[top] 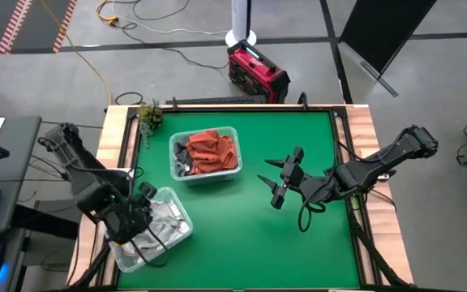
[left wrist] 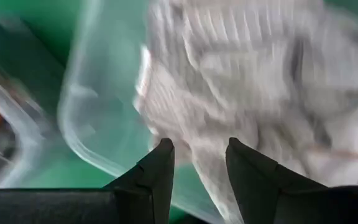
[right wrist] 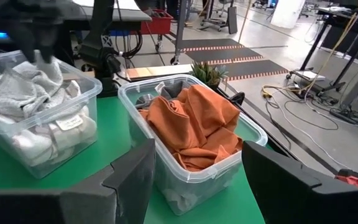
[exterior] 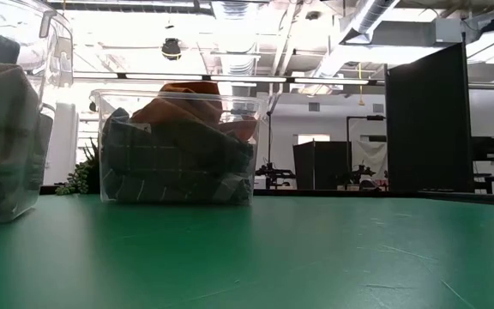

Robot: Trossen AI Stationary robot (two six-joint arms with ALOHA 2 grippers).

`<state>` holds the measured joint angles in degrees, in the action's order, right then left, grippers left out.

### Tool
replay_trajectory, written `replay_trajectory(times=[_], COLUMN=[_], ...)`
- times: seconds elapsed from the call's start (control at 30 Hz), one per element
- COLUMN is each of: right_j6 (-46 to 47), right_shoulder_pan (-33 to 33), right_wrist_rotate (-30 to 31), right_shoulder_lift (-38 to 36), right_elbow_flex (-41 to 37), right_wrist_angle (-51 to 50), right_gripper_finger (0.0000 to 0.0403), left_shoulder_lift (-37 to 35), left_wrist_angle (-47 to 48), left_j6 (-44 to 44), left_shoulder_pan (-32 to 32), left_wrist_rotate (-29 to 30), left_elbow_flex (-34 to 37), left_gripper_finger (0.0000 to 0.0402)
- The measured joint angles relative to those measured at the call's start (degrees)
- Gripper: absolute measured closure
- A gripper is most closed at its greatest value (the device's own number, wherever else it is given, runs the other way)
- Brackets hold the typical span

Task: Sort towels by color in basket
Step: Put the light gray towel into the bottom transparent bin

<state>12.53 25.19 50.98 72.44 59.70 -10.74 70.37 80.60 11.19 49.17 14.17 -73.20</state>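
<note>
Two clear plastic bins stand on the green table. The far bin holds rust orange towels over a dark plaid one. The near-left bin holds white and light grey towels. My left gripper hangs over this bin, fingers a little apart, pale cloth right beyond them. My right gripper is open, above the table to the right of the far bin, pointing at it. My left gripper comes from above at the heap of light towels in the near-left bin. The cloth rises in a peak toward it, but the blurred pictures do not show whether the fingers touch or pinch it.
A small green plant stands at the table's far left corner. Bare green table lies near and to the right of the bins. A red device and cables lie on the floor beyond the far edge.
</note>
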Motion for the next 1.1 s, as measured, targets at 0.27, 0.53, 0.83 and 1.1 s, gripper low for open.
replay_trajectory(times=[0.27, 0.53, 0.83, 1.1], right_j6=[-0.5, -0.5, -0.5, -0.5], right_shoulder_pan=[-0.2, -0.3, 0.3, 0.1], right_wrist_rotate=[0.0, 0.0, 0.0, 0.0], right_shoulder_lift=[0.0, 0.0, 0.0, 0.0], right_elbow_flex=[0.0, 0.0, 0.0, 0.0], right_wrist_angle=[0.0, 0.4, 0.5, 0.5], right_gripper_finger=[0.0133, 0.0133, 0.0133, 0.0133], left_shoulder_lift=[4.2, 16.4, 21.7, 13.8], left_wrist_angle=[1.1, -5.6, -0.8, 9.3], left_j6=[-1.3, -5.6, -7.8, -2.7], left_shoulder_pan=[0.2, 0.2, 0.2, 0.2], left_wrist_rotate=[-6.6, -12.5, -15.9, -10.8], left_elbow_flex=[6.2, 14.3, 10.6, 0.5], left_gripper_finger=[0.0263, 0.0263, 0.028, 0.0289])
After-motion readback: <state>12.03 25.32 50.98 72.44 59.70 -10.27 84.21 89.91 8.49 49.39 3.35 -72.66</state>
